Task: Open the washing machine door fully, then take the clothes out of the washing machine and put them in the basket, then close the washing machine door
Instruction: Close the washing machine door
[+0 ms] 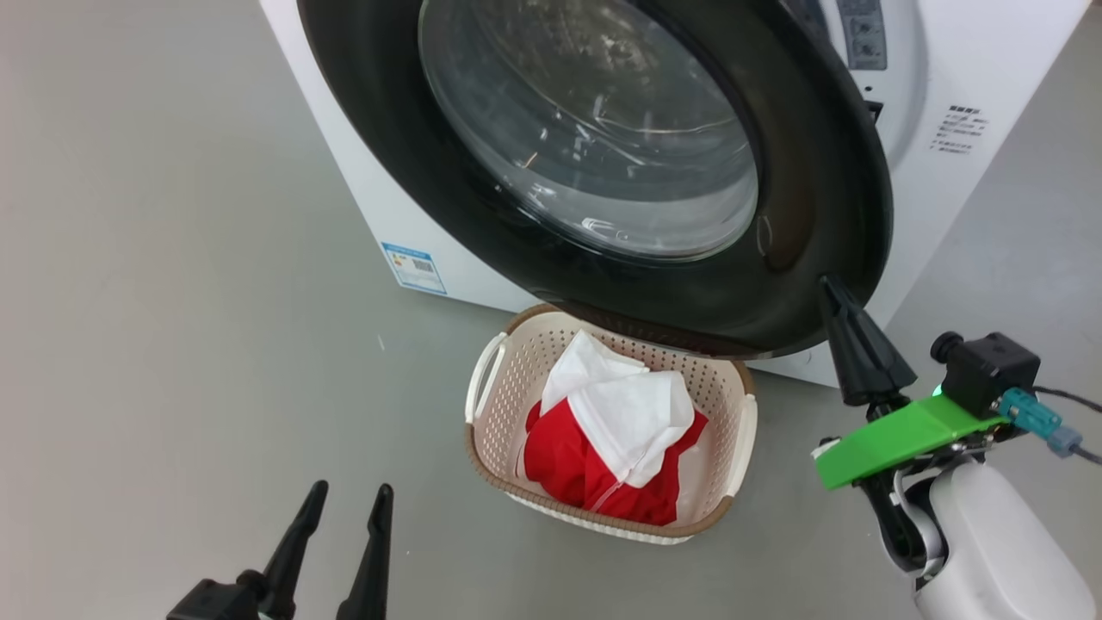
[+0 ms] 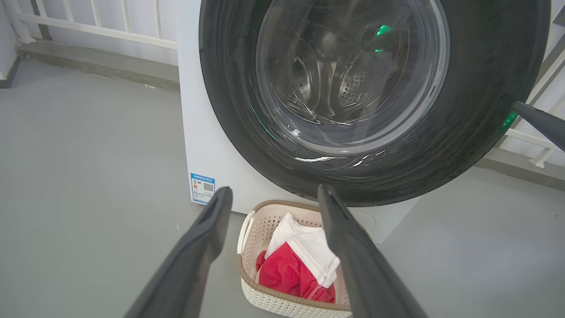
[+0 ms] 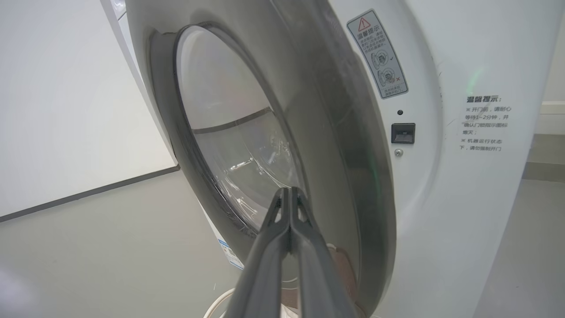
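The white washing machine (image 1: pixel 947 215) stands ahead, its round black-ringed door (image 1: pixel 818 172) ajar at an angle to the front, as the right wrist view shows (image 3: pixel 335 132). My right gripper (image 1: pixel 831 284) is shut and empty, its tip against the outer face of the door's lower right rim (image 3: pixel 289 190). Below the door sits the cream basket (image 1: pixel 482 448) holding the clothes (image 1: pixel 628 422), a white garment on a red one. Left of the basket, my left gripper (image 1: pixel 351 491) hangs open and empty; between its fingertips (image 2: pixel 274 190) I see the basket (image 2: pixel 247 274) and clothes (image 2: pixel 300 260).
Grey floor (image 1: pixel 172 301) spreads left and in front of the basket. A blue label (image 1: pixel 413 267) marks the machine's lower corner. A white railing (image 2: pixel 88 22) runs behind the machine. The latch slot (image 3: pixel 403 132) sits on the machine front, right of the door.
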Motion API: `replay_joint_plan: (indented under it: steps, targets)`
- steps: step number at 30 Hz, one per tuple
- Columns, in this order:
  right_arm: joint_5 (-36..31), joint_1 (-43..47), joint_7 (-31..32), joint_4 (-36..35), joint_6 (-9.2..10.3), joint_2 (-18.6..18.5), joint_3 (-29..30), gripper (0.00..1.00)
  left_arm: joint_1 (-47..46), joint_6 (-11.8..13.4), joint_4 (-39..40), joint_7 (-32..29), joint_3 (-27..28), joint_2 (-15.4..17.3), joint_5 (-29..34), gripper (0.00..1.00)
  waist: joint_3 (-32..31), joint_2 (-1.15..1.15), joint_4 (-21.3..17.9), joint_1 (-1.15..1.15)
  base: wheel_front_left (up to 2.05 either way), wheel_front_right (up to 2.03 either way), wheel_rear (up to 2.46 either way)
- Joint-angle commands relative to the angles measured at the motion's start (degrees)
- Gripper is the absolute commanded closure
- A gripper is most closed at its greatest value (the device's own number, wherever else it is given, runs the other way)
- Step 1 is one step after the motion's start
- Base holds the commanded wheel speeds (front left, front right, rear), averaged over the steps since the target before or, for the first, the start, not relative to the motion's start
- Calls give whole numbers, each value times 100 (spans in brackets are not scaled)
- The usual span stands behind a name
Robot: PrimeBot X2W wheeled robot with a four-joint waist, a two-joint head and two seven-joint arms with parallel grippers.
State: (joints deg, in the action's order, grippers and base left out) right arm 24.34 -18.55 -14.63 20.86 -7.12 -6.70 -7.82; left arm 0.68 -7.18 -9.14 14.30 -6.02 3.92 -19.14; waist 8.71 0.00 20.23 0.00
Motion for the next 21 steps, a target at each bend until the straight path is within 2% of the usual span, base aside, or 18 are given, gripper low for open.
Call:
replay_joint_plan:
  steps: [1, 21]
  targets:
    - [24, -227, -37, -78, -36, 5, -68, 100, -194, -31, 157, 70, 155, 6, -25, 0, 92, 0, 66, 0, 0, 0, 0]
    - [4, -1137, -37, 119, -36, -172, 604, 100, -526, -31, 265, 70, -56, -59, -82, 0, 683, 0, 245, 0, 0, 0, 0]
